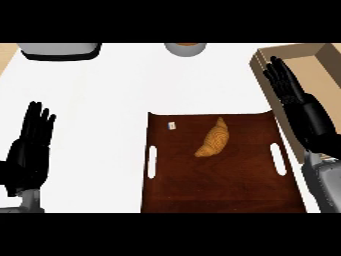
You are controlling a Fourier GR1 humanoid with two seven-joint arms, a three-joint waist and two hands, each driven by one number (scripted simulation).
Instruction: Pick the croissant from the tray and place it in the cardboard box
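Fingers [38, 122] of the left hand [27, 155] stretch straight and together at the table's [92, 110] left; the right hand [298, 102] is likewise flat, over the cardboard box's [335, 65] near-left wall. On the dark tray [225, 185] lies the croissant [213, 138], beside a small white tag [172, 126], unreadable.

A golden-brown croissant [213, 138] lies slightly right of the frame's centre on a dark brown wooden tray [195, 195] with slot handles, its narrow tip toward the top. An open cardboard box [334, 62] sits at the upper right, apart from the tray.
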